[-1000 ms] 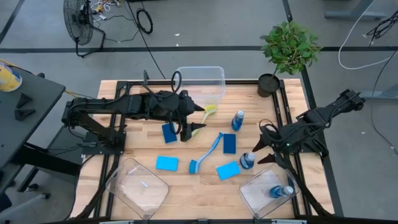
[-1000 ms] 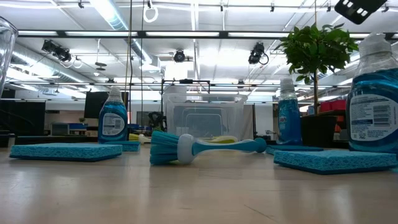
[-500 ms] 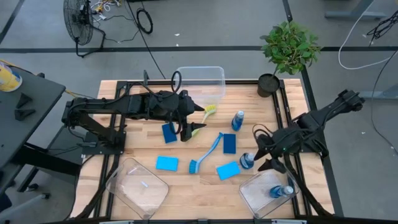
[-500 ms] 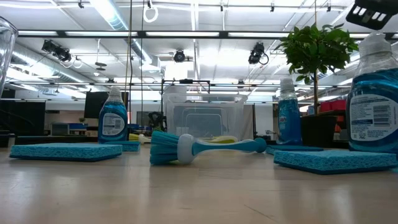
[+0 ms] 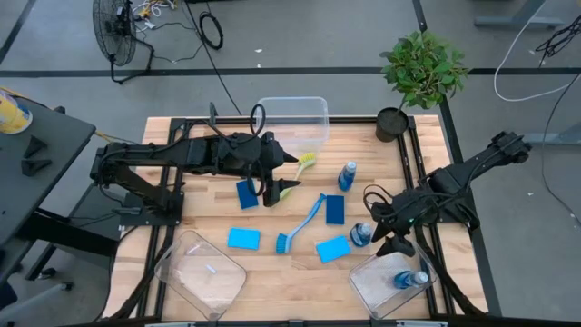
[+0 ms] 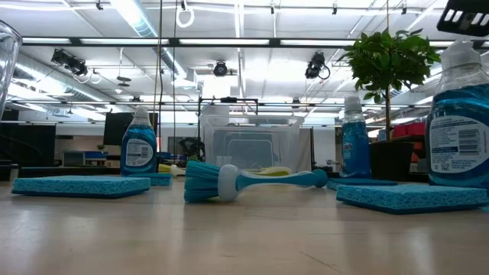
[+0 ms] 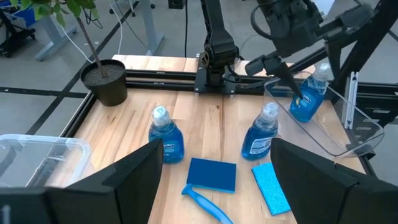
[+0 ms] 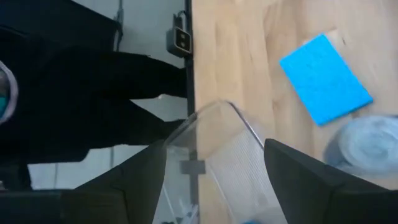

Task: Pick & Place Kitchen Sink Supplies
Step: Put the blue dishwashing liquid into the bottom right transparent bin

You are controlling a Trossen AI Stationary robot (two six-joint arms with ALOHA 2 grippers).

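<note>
Several blue sink supplies lie on the wooden table. One soap bottle (image 5: 347,175) stands at the middle right, another (image 5: 360,234) nearer, and a third (image 5: 410,279) stands in the near right bin (image 5: 377,289). A blue brush (image 5: 302,222) lies in the middle among dark blue sponges (image 5: 247,193) (image 5: 335,209) and light blue ones (image 5: 243,238) (image 5: 333,248). A yellow-green brush (image 5: 306,163) lies by the far bin. My left gripper (image 5: 290,173) hangs open above the table's middle. My right gripper (image 5: 377,225) hangs open beside the nearer bottle, over the right bin's rim (image 8: 217,112).
A clear bin (image 5: 293,118) stands at the far middle and another (image 5: 201,272) at the near left. A potted plant (image 5: 422,73) stands at the far right corner. Black rails (image 7: 211,78) frame the table's edges.
My right gripper has edged toward the table's near edge and a little down, closer to the bottle beside the near right bin, and has rolled about its own axis. It stays open. None of the supplies has moved.
</note>
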